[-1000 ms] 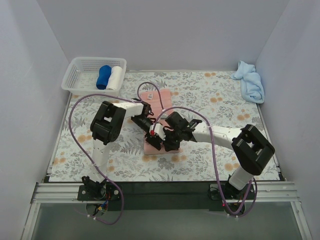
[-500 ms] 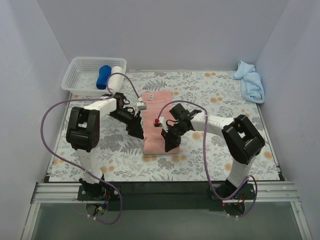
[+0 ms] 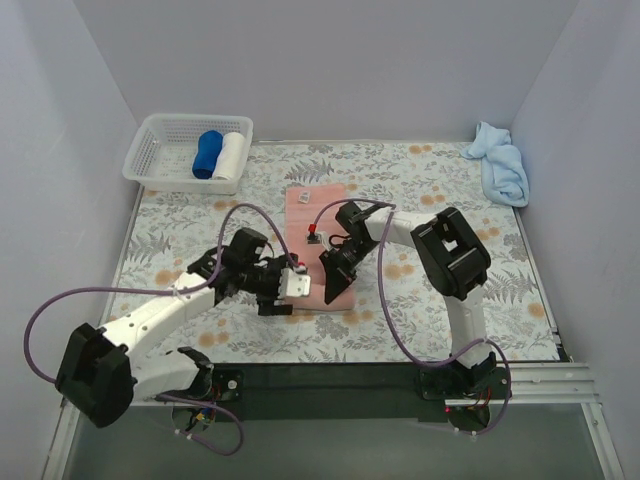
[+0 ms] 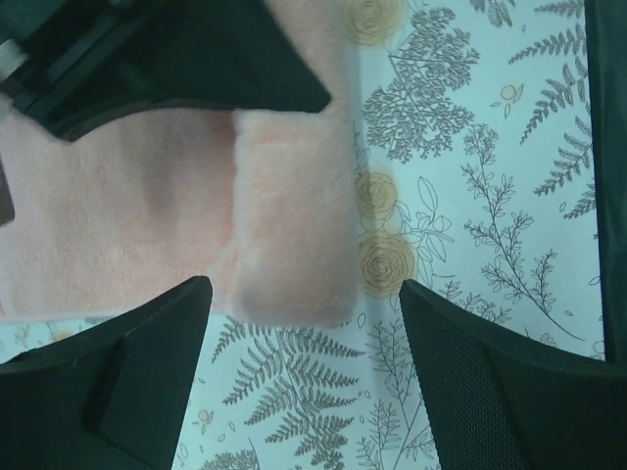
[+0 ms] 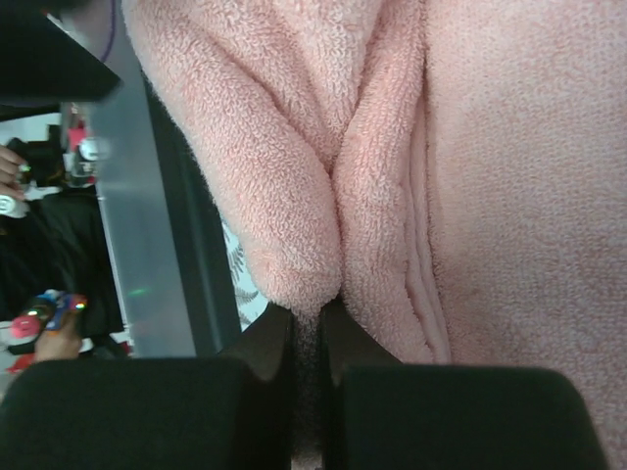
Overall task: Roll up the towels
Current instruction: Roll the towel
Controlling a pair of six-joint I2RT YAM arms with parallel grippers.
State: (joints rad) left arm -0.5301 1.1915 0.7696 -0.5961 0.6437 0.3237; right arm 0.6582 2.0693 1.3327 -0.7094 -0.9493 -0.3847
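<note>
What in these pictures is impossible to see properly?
- Top view: near end of the salmon-pink terry towel, covered by the left gripper and right gripper.
- Top view: its small white tag, too small to read.
- Right wrist view: how deep the pinched fold goes, hidden between black fingers.
- Left wrist view: towel's far part, cut off by the edge.

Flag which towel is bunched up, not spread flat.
The light-blue towel in the far right corner; the pink towel lies spread flat, near end rolled.
</note>
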